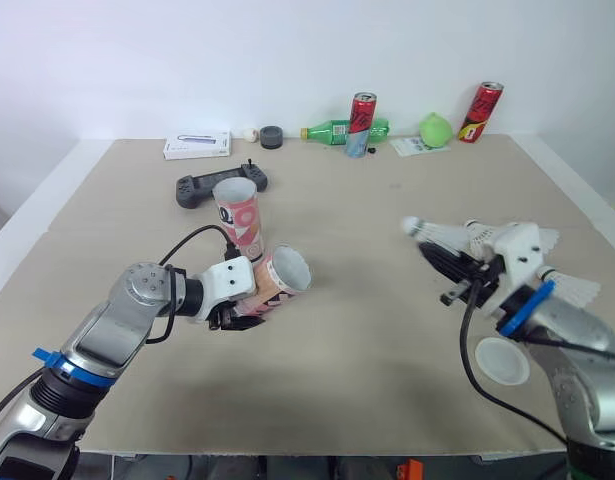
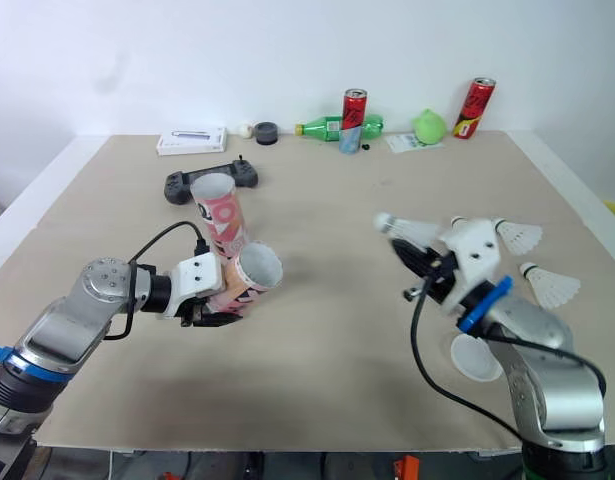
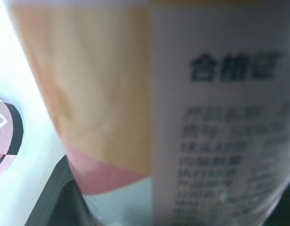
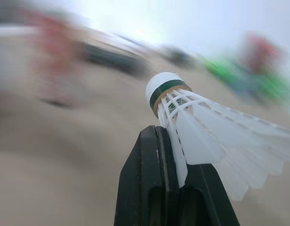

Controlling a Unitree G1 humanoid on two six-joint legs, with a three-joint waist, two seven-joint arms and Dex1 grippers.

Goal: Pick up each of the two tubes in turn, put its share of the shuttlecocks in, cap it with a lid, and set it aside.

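Observation:
My left gripper (image 1: 233,314) is shut on a pink and orange tube (image 1: 274,282), held tilted with its open mouth facing right; the tube's printed wall (image 3: 182,117) sits close up in the left wrist view. A second tube (image 1: 238,214) stands upright just behind it. My right gripper (image 1: 434,256) is shut on a white shuttlecock (image 1: 445,234), cork pointing left toward the tubes; its green-banded cork (image 4: 164,87) sticks out past the fingers (image 4: 152,155). Three more shuttlecocks (image 2: 518,235) (image 2: 553,286) lie at the right. A white lid (image 1: 501,362) lies near the front right.
A black game controller (image 1: 220,185) lies behind the upright tube. Along the far edge are a white box (image 1: 197,145), a black roll (image 1: 272,137), a green bottle (image 1: 337,130), two red cans (image 1: 363,112) (image 1: 481,112) and a green ball (image 1: 436,129).

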